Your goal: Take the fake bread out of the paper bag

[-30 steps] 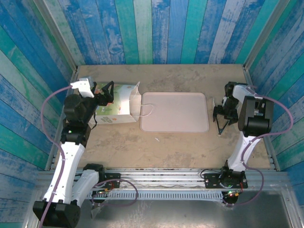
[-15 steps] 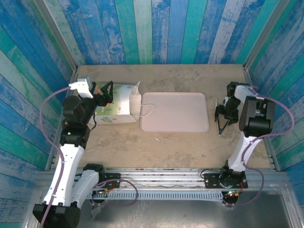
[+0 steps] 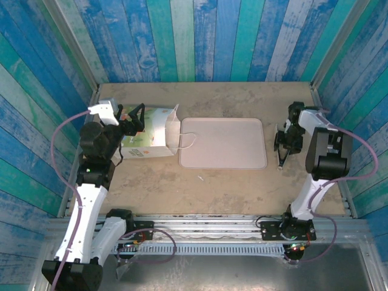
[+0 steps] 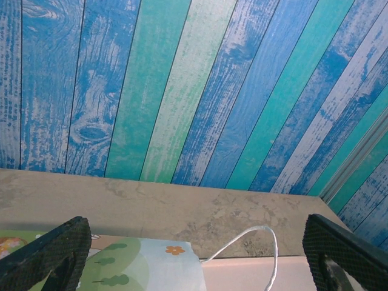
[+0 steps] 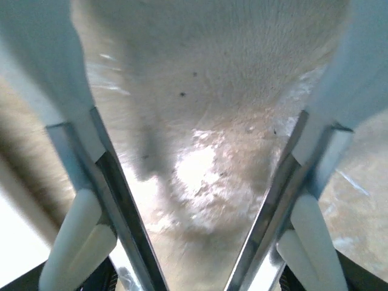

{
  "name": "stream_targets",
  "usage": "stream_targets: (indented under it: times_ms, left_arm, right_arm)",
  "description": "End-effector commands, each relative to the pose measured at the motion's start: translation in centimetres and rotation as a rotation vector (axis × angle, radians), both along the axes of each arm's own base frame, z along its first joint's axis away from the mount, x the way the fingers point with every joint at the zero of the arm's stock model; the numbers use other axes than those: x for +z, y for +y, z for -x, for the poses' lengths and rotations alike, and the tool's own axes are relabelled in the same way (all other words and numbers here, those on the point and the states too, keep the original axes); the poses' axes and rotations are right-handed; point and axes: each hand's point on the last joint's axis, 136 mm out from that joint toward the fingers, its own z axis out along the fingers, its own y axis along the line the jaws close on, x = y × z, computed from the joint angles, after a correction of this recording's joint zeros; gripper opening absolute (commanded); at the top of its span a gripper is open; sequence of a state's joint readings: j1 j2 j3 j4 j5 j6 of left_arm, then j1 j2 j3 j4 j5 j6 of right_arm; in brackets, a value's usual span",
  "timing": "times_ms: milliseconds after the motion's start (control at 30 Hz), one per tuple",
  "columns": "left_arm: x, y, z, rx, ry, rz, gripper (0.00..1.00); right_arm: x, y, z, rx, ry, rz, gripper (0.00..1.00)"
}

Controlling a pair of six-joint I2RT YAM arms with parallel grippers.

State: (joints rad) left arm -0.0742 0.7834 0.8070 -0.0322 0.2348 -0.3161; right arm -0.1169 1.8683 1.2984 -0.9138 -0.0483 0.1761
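Since a second ago our right gripper (image 3: pixel 281 162) has narrowed its jaws and swung slightly. It hangs part open, holding a pair of tongs over the table (image 3: pixel 230 188), beside the pink tray (image 3: pixel 224 159). Our left gripper (image 3: pixel 137 119) is spread wide, holding nothing, above the paper bag (image 3: pixel 148 138) at the table's left, whose cord handle (image 3: pixel 190 140) reaches toward the tray. We judge the bag light, thin and easily crumpled, and its mouth rim looks the best hold. The fake bread is hidden inside, so we cannot count it.

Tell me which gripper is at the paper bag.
The left gripper, jaws wide over the paper bag; the right gripper hangs over bare table past the pink tray.
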Motion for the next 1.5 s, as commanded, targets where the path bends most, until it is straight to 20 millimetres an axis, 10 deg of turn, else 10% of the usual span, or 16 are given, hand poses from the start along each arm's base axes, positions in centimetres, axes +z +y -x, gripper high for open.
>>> stream_targets:
  times_ms: [0,433,800,1467]
  left_arm:
    - [1.5,-0.6,0.1,-0.032,-0.024,0.017,0.94]
    - [1.5,-1.6,-0.7,-0.088,-0.001,0.034,0.94]
    - [-2.0,-5.5,-3.0,-0.321,0.243,0.008,0.84]
    - [-10.4,-14.0,-4.1,-0.427,0.642,-0.306,0.77]
  right_arm:
    - [4.5,0.6,-1.0,-0.003,-0.142,-0.016,0.65]
    - [10.8,2.7,-1.5,0.036,-0.289,-0.117,0.6]
    - [16.3,11.4,-2.0,0.261,-0.476,-0.459,0.58]
    - [17.2,19.0,0.5,0.591,-0.576,-0.545,0.54]
